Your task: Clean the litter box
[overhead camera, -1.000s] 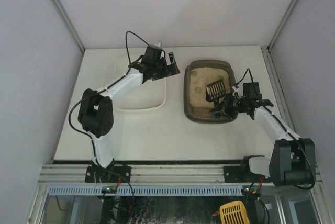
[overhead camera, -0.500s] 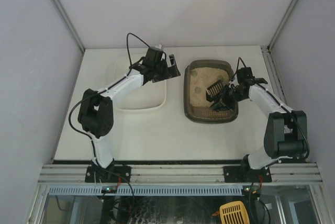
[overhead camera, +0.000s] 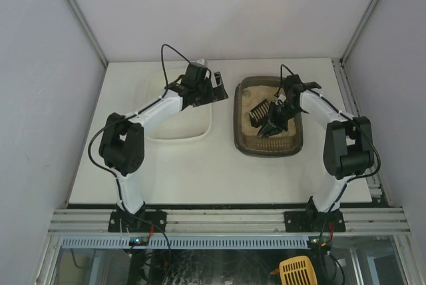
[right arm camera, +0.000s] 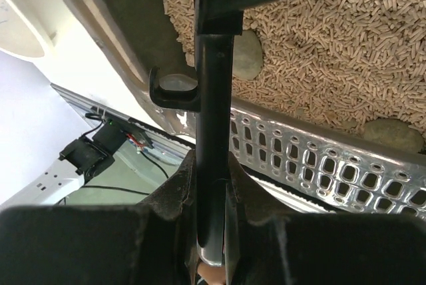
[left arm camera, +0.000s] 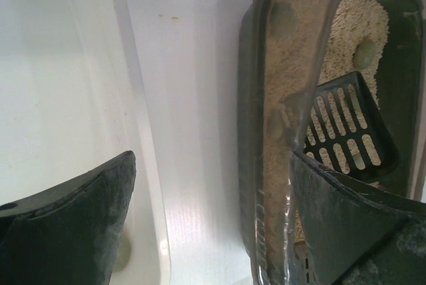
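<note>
The litter box (overhead camera: 237, 120), a dark tray of beige pellet litter (right arm camera: 326, 38), sits right of centre. My right gripper (overhead camera: 277, 120) hangs over its middle, shut on the black handle (right arm camera: 213, 98) of a slotted black scoop (overhead camera: 259, 108), whose head lies on the litter. Greenish clumps (right arm camera: 247, 55) lie among the pellets. My left gripper (overhead camera: 216, 88) stands open over the gap between the white tub and the litter box; one finger (left arm camera: 73, 225) is over the tub, the other (left arm camera: 346, 222) over the box rim (left arm camera: 276, 132). The scoop (left arm camera: 346, 132) shows past that rim.
A white rectangular tub (overhead camera: 176, 108) stands left of the litter box, with a small greenish lump (left arm camera: 122, 256) inside. A strip of white table (left arm camera: 193, 132) separates them. A shiny perforated strip (right arm camera: 319, 158) shows beside the litter. Walls enclose the table on three sides.
My right arm has swung in over the litter box, carrying the scoop toward the left and far side. The left arm has stayed put, open.
</note>
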